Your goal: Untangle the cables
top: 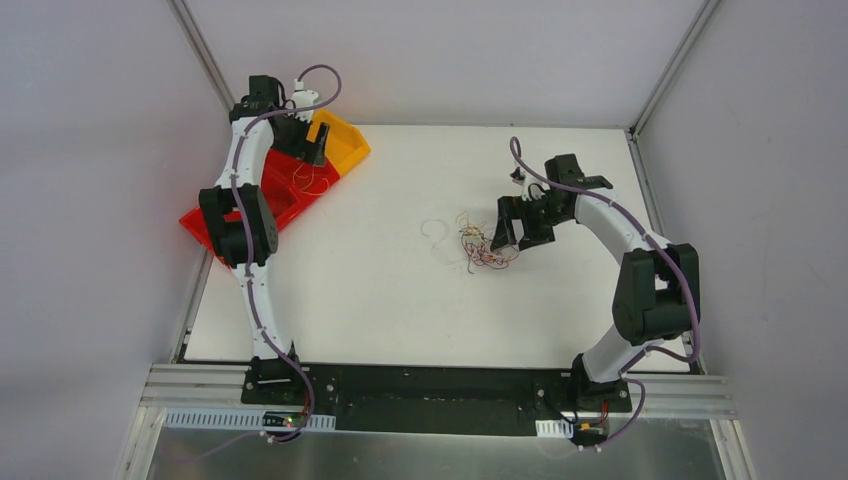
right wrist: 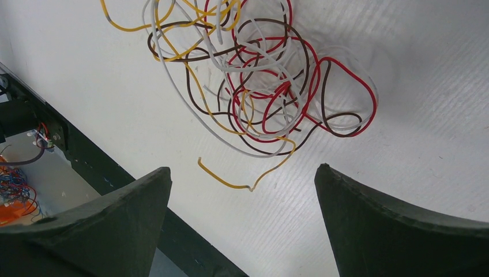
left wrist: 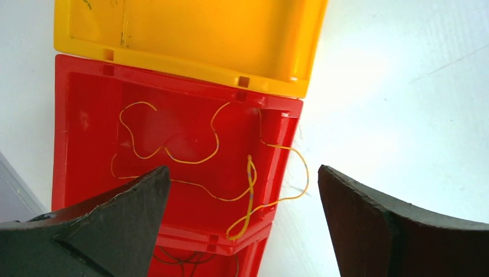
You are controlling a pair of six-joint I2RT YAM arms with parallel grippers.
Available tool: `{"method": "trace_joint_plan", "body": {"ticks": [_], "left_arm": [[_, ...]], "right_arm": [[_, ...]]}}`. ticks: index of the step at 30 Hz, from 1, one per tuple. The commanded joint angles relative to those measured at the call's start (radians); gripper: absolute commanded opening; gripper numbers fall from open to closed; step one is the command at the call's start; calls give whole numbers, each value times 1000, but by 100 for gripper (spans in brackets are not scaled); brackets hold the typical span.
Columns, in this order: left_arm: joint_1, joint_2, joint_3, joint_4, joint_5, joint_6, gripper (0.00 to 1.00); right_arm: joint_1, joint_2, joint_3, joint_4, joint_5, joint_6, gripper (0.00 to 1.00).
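Right fingers point(right wrist: 380, 225) are hanging spread wide and holding nothing, just above the tangle point(right wrist: 271, 86) of cables, which is lying near the middle of the white worktop point(right wrist: 438, 173). Left fingers point(left wrist: 109, 225) are likewise gaping apart, gripping nothing, over the red bin point(left wrist: 81, 115). In that bin a loose yellow wire point(left wrist: 173, 157) is curling across the floor and drooping over the wall.

The main risk, I judge, is sitting in the knot. Red, brown, white and yellow strands are looping through one another, so fingers closing there could be pinching several at once and dragging the whole ball along. The wires are looking thin, smooth-coated and springy, holding their curls, so one could be slipping from the dark, rough-edged fingers. The overhanging yellow loop could also be snagging and sliding out.
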Motion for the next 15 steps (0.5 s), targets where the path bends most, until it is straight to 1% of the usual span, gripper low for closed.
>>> {"method": "trace_joint_plan", "body": {"ticks": [1,4,7,9,10,12,14,15], "left_arm": [[12,-111,6,-28,90,-67,99],[2,-162,-17,-29,154,-70,99],[-66,-241,-91,-28,185,-25,97],[-100,-267,-111,-28,258,-80,94],[-102,-271,-115,-28,323,-133,92],[-168,-270,-131,-23,402,-208,87],[-240,-265,-170,0,438,-242,85],[-290,-257,-195,23,439,-266,85]], "right_arm": [[-7,-41,-5,-23,-18,-23,99],[-6,-23,1,-25,8,-19,99],[-3,20,13,-12,54,3,98],[1,67,35,-11,81,23,95],[5,89,48,-11,90,27,94],[11,129,69,-1,103,28,92],[13,158,87,9,84,31,86],[13,172,95,12,64,33,81]]}}
